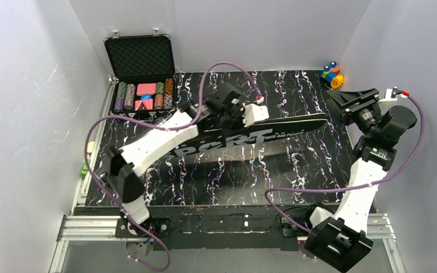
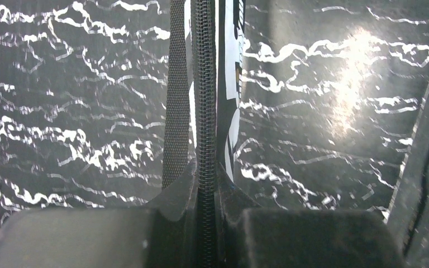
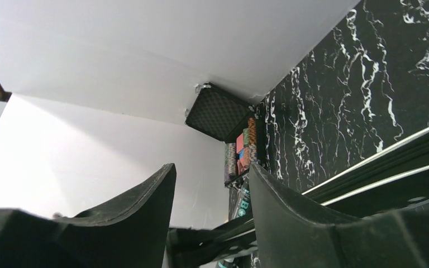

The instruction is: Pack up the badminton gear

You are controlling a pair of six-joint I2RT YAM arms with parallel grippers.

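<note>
Racket bag [image 1: 273, 132], zipped edge clamped in left pincer [image 2: 204, 223]

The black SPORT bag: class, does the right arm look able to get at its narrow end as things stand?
Probably yes. The right gripper is open and empty, near the bag's narrow end, nothing between them; the left gripper pinches the zipper edge farther along.

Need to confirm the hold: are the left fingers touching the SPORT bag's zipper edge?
Touching. The left wrist view shows both left fingers pressed against the zipper edge of the SPORT bag, no gap on either side.
</note>
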